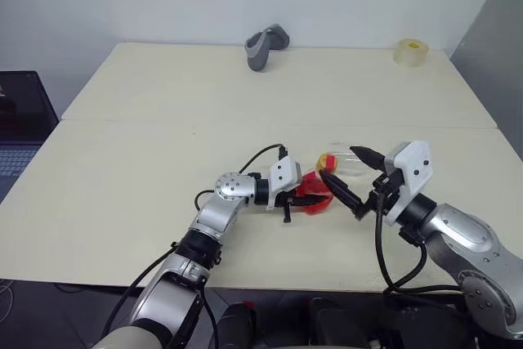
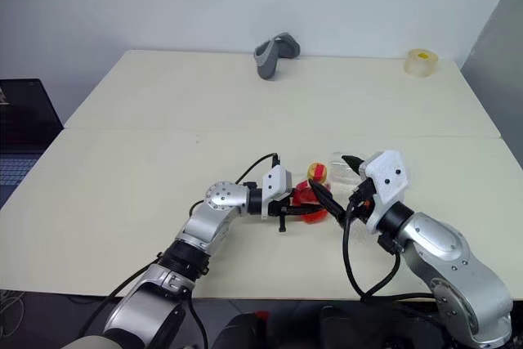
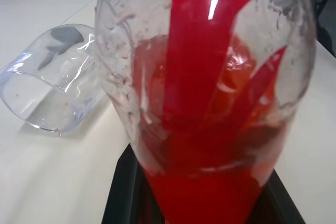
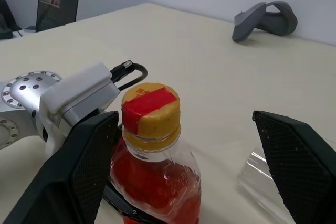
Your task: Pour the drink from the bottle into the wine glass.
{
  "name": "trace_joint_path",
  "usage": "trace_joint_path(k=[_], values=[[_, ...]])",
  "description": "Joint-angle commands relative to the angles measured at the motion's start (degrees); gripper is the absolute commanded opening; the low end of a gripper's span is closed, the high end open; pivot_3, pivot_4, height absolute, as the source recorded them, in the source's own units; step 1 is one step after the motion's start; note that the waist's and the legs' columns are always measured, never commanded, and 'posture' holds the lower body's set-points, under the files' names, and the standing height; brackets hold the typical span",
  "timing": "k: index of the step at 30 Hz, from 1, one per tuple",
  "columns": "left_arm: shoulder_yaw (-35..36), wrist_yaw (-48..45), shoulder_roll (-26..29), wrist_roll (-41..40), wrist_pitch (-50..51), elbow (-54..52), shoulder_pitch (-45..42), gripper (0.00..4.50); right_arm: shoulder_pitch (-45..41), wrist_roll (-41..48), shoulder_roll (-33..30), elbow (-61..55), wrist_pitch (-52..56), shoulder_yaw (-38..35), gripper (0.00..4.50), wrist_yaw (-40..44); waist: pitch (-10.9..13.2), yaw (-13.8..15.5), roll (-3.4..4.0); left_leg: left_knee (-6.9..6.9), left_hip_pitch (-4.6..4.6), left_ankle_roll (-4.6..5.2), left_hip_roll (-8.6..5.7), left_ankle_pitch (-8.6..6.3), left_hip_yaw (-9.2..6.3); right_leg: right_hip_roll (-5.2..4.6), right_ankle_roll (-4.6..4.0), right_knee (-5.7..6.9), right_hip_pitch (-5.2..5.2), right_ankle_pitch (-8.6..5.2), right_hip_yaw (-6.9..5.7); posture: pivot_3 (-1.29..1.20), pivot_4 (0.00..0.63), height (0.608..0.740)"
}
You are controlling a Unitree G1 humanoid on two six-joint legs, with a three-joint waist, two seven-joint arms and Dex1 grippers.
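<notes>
The bottle [image 4: 155,182] is held upright above the table, partly filled with the red drink [image 3: 202,145], its yellow-red cap [image 4: 151,109] on. My left gripper [image 1: 309,196] is shut on the bottle's body, coming in from the side. My right gripper [image 4: 185,118] is open, one finger on either side of the cap without touching it. The clear wine glass [image 3: 52,85] appears to lie on its side on the table just beyond the bottle [image 1: 315,190]; the glass [image 1: 347,167] shows faintly under the right gripper [image 1: 337,163].
A grey curved device [image 1: 265,45] and a roll of tape [image 1: 410,51] sit at the table's far edge. A laptop [image 1: 20,116] stands off the table's left side. The beige table [image 1: 147,169] has a seam across its middle.
</notes>
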Motion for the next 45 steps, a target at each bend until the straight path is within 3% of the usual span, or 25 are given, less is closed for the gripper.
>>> trace_joint_path(k=[1,15,22,28,40,45], values=[[0.5,-0.3,-0.2,-0.8,-1.4,-1.9,-0.3,0.8,0.3,3.4,-0.1,-3.6,0.0,-2.4,4.35,0.2,0.0,0.0,0.0,0.0,0.0,0.0,0.0,0.0,0.0,0.0,0.01,0.0,0.0,-0.01,0.0,0.0,0.15,0.74],[0.5,-0.5,-0.3,-0.7,-1.6,-1.6,-0.4,0.79,-0.3,7.4,-2.8,-5.7,0.5,-3.2,4.35,-0.6,0.0,0.0,0.0,-0.01,0.0,0.0,-0.01,0.0,0.01,0.0,0.06,-0.01,0.0,-0.03,0.01,0.0,0.15,0.74],[0.4,-0.4,-0.7,-0.5,-1.6,-1.6,-0.4,0.79,-2.7,-1.7,-2.9,-2.0,-2.0,3.2,4.35,-2.6,0.0,0.0,0.0,0.0,0.0,0.0,-0.02,0.0,0.01,0.0,0.07,-0.01,0.0,-0.04,0.01,0.0,0.15,0.74],[0.5,-0.4,-0.3,-0.5,-1.4,-2.1,0.1,0.79,-2.2,-3.8,-1.0,-0.2,-3.8,2.1,4.35,-3.0,0.0,0.0,0.0,0.0,0.0,0.0,-0.02,0.0,0.02,0.0,0.07,-0.02,0.0,-0.04,0.02,0.0,0.15,0.74],[0.4,-0.4,-0.4,-0.4,-1.4,-2.1,0.1,0.79,4.3,0.1,-3.3,-2.0,-3.7,-5.4,4.35,1.4,0.0,0.0,0.0,0.0,0.01,0.0,-0.01,0.0,0.02,0.0,0.07,-0.01,0.01,-0.04,0.02,0.0,0.15,0.74],[0.4,-0.5,-0.6,-0.4,-1.5,-1.9,-0.1,0.79,3.8,5.5,-3.4,-4.4,-1.3,-4.1,4.35,2.5,0.0,0.0,0.0,-0.01,0.02,0.0,0.01,0.0,0.01,0.0,0.06,0.0,0.01,-0.04,0.01,0.0,0.15,0.74]])
